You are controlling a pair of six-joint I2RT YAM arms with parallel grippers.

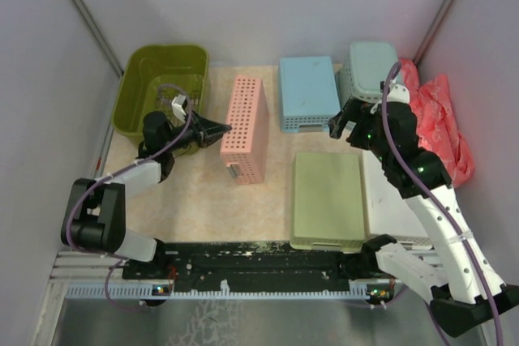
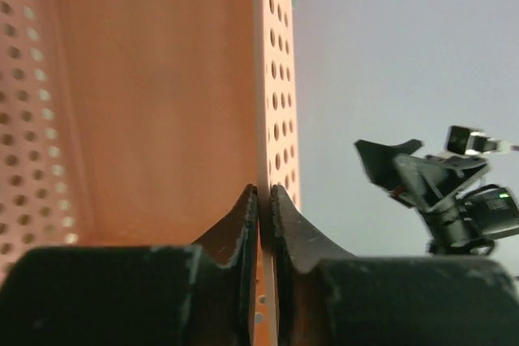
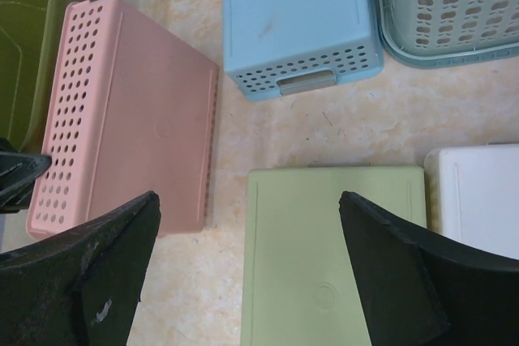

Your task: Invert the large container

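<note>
The large container, a deep olive-green tub, stands open side up at the back left; its corner shows in the right wrist view. No gripper holds it. My left gripper lies just to its right, shut on the thin perforated wall of the pink basket. In the left wrist view the jaws pinch that wall between them. My right gripper hangs open over the table with nothing between its fingers.
A blue basket lies base up at the back, next to a pale teal perforated basket. A light-green tray and a white container sit near the front right. A red bag lies against the right wall.
</note>
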